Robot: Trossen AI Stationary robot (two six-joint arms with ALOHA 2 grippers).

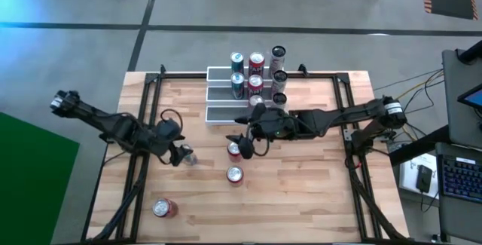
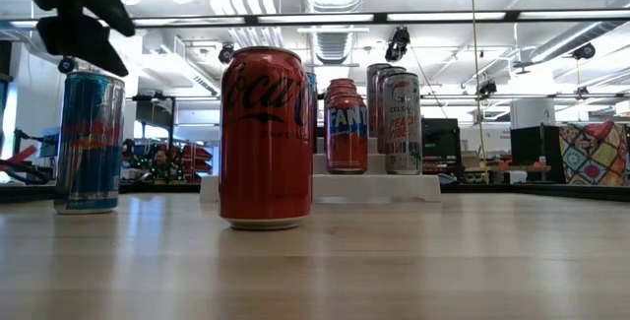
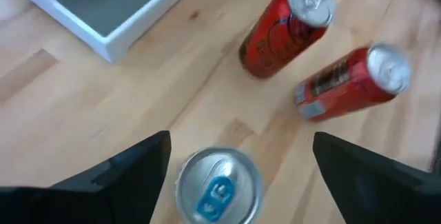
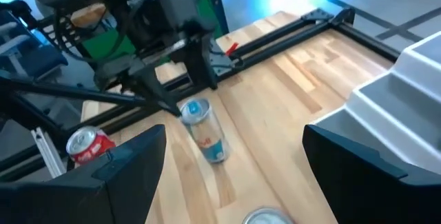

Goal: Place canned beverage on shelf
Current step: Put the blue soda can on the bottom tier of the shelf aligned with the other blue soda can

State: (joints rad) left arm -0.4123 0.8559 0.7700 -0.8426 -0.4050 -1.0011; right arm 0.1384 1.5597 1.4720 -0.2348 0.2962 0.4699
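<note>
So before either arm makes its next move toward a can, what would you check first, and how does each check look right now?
1. Left gripper open above the blue-topped can: ok, fingers spread either side of it.
2. That can upright: ok.
3. Right gripper open: ok, over a red can in front of the shelf.
4. Free spot on the shelf: ok, the lowest step's left part is bare.
5. Other loose cans out of the way: ok, one red can stands mid-table, another near the front edge.
6. Left gripper low enough to grasp: not yet.
</note>
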